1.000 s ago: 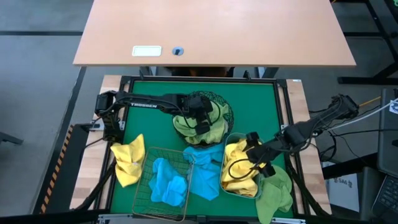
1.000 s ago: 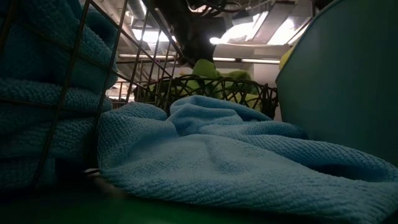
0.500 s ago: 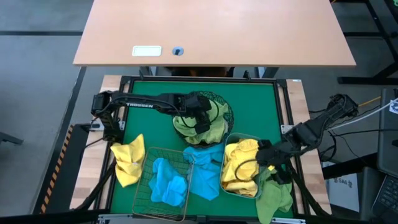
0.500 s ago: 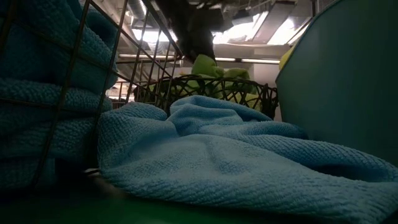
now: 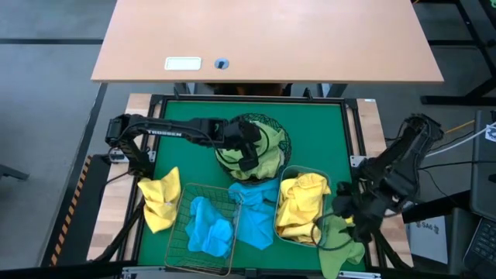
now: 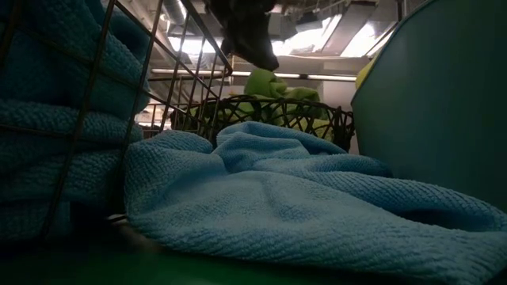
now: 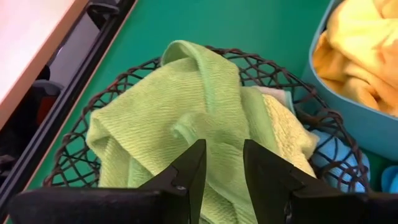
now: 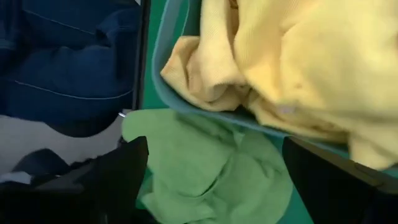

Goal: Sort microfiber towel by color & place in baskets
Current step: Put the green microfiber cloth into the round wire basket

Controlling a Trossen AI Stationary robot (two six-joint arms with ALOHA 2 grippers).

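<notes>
My left gripper (image 5: 246,157) (image 7: 221,167) hovers open over the round black mesh bowl (image 5: 279,133) (image 7: 79,163), which holds light green towels (image 5: 263,159) (image 7: 168,106); nothing is between its fingers. My right gripper (image 5: 341,215) (image 8: 217,186) stands wide open above a loose green towel (image 5: 342,244) (image 8: 211,168) that lies on the table's near right corner beside the bluish tub (image 5: 284,232). Yellow towels (image 5: 301,203) (image 8: 292,56) fill the tub. The copper wire basket (image 5: 180,232) holds a blue towel (image 5: 208,226).
A blue towel (image 5: 256,211) (image 6: 277,206) lies on the mat between basket and tub. A yellow towel (image 5: 159,201) lies at the mat's left edge. A wooden desk (image 5: 267,39) stands beyond the far edge.
My left gripper has risen off the green towels in the bowl, which stay heaped there. My right gripper has swung from over the tub's yellow towels toward the table's near right corner, rolling as it went, and now hangs over the loose green towel.
</notes>
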